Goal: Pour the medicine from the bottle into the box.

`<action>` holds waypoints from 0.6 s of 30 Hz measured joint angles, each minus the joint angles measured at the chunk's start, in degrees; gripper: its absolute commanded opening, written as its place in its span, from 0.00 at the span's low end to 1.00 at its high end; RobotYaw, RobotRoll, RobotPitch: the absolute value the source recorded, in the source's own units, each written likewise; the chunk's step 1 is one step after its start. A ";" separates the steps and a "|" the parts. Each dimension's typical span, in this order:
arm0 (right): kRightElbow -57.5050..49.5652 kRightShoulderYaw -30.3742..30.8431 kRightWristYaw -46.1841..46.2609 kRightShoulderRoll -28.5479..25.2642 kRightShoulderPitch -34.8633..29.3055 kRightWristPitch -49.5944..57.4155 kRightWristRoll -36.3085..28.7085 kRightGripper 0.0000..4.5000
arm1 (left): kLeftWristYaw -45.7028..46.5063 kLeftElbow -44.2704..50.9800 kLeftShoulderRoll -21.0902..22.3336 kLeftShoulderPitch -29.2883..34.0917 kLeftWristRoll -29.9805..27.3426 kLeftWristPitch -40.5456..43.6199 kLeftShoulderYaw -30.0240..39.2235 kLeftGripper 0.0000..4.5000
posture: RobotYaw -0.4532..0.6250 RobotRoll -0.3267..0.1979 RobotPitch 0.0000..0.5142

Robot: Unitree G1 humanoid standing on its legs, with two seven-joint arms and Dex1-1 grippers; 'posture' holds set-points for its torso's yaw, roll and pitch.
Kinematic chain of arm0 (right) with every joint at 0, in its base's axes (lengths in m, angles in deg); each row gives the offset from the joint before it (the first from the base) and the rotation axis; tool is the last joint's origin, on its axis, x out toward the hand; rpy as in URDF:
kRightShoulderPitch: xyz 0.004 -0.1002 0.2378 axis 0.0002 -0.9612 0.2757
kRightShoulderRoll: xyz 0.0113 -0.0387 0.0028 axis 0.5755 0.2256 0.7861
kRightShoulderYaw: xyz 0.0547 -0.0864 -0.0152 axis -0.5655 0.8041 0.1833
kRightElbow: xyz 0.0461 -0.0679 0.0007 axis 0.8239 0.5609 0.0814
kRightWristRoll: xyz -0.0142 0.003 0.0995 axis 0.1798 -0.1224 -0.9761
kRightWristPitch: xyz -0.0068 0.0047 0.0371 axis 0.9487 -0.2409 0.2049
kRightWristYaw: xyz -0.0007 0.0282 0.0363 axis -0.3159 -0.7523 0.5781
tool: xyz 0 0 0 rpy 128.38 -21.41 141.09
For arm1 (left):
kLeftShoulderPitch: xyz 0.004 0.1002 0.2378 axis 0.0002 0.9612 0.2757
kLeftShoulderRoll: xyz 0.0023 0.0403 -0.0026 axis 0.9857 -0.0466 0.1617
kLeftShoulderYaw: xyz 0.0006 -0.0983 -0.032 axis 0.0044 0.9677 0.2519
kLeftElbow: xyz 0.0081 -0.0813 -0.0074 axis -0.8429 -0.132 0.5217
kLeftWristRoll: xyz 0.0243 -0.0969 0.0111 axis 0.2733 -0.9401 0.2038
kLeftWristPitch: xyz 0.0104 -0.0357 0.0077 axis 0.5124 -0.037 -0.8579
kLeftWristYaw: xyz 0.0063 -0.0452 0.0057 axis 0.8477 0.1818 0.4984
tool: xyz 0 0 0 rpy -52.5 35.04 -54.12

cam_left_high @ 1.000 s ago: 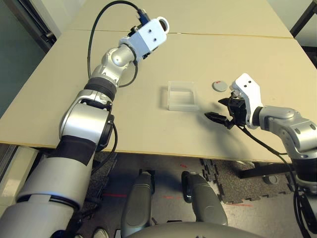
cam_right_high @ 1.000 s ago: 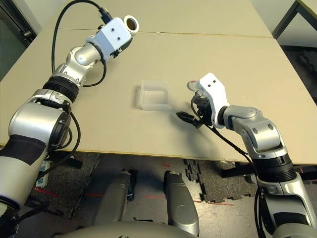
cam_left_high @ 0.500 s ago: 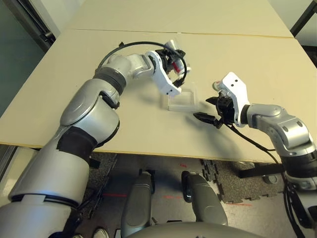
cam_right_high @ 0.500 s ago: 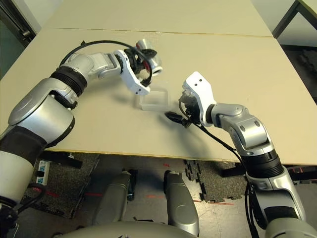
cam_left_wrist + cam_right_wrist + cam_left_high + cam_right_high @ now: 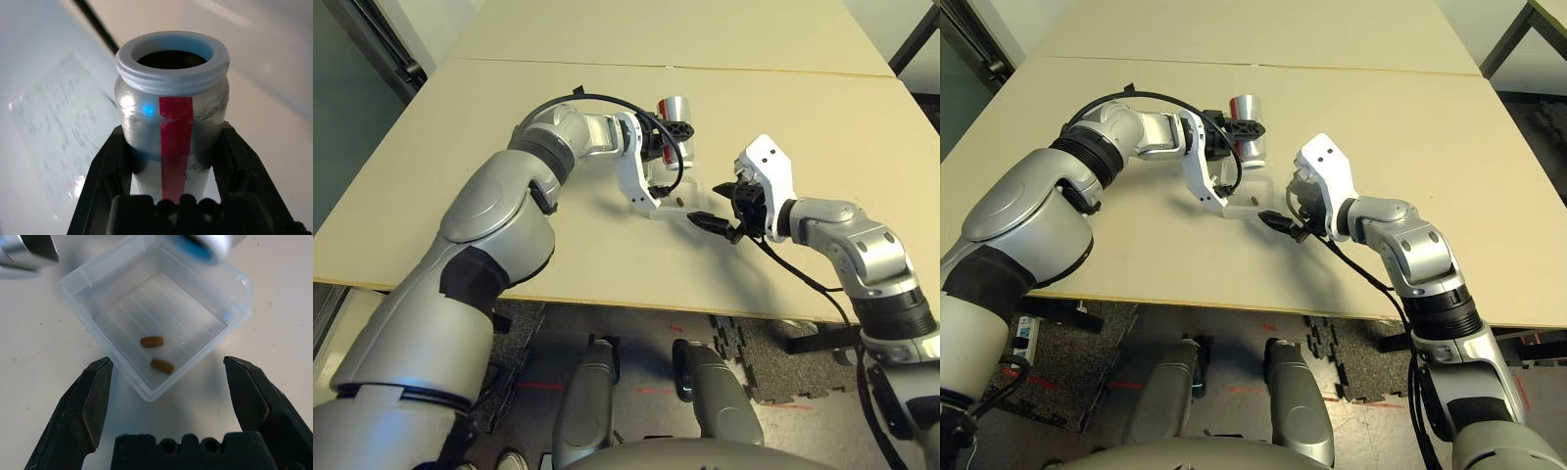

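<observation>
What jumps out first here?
The left tool holds the uncapped silver bottle with the red stripe, tipped over the clear box mid-table. Two brown pills already lie in the box, and the open right tool flanks its near corner.

Two small brown pills lie inside one clear plastic box, counted from the right wrist view. There is one silver bottle with a single red stripe down its side and an open, uncapped white neck. Two robot arms reach over one beige tabletop, each ending in one gripper with a pair of black jaws: the left gripper and the right gripper.
</observation>
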 measured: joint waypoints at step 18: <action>2.80 -0.08 -0.23 -0.04 0.86 -2.79 0.04 1.00 | -37.97 0.26 -2.54 14.89 -61.18 28.55 59.39 0.54 | 0.53 0.62 0.33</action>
